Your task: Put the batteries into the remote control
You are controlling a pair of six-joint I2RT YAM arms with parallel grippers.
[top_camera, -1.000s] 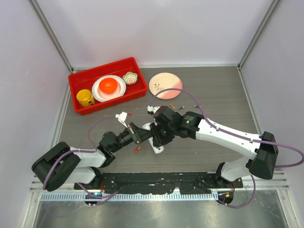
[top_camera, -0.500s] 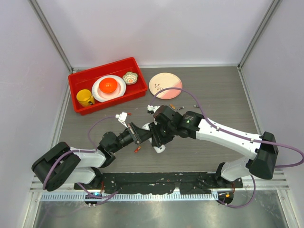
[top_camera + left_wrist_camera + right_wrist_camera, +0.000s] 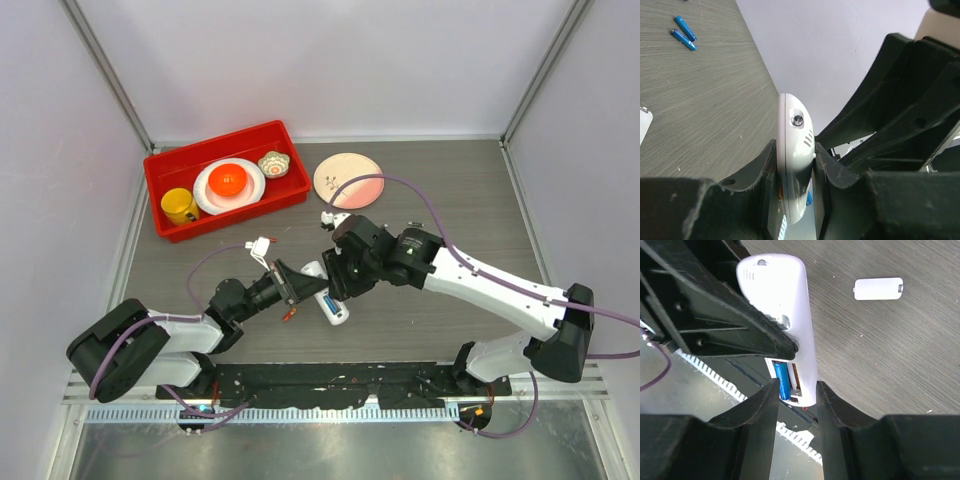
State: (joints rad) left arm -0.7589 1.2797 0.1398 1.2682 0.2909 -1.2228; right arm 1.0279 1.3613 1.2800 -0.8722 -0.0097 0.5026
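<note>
The white remote control (image 3: 795,145) is held on edge between my left gripper's (image 3: 795,167) fingers, well above the table. In the right wrist view its back (image 3: 785,310) faces the camera, and a blue battery (image 3: 781,380) lies in the open bay beside an empty slot. My right gripper (image 3: 796,400) hovers over the bay end, its jaws apart with nothing between them. From above, the remote (image 3: 328,303) sticks out between my left gripper (image 3: 303,283) and right gripper (image 3: 338,280). Two blue batteries (image 3: 684,32) lie on the table. An orange-red battery (image 3: 288,316) lies near my left gripper.
The loose white cover piece (image 3: 878,289) lies flat on the table beyond the remote. A red bin (image 3: 160,165) at the back left holds a yellow cup, a plate and a small bowl. A pink plate (image 3: 348,180) sits at the back centre.
My right arm has drawn back up and to the right, uncovering the remote's bay end with the blue battery in it. My left gripper still holds the remote in place.
</note>
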